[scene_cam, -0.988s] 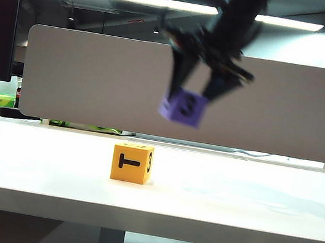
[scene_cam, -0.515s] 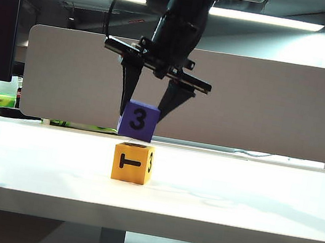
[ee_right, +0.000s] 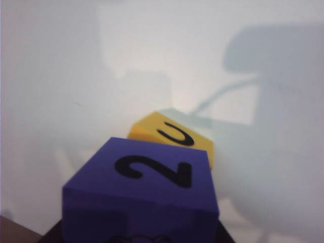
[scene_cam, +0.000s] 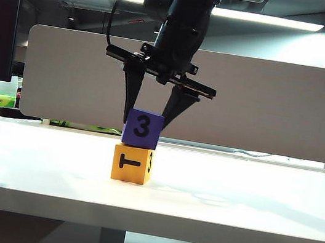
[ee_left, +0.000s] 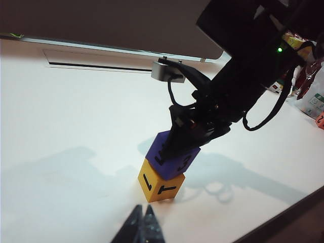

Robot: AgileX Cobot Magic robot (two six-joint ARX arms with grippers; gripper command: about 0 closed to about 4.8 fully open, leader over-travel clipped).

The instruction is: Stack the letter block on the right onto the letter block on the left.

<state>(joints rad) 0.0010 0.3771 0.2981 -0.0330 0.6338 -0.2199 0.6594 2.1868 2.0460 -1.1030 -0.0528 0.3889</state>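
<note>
Alignment is what your release turns on: the purple block (scene_cam: 142, 129), clamped between the right gripper (scene_cam: 146, 119) fingers, sits on or just above the yellow block (scene_cam: 132, 163) but skewed toward the right, slightly overhanging. Both are matte, sharp-edged cubes with black printed characters on the smooth white table (scene_cam: 248, 204). Your left gripper (ee_left: 141, 228) hangs near, jaws together, holding nothing.
</note>
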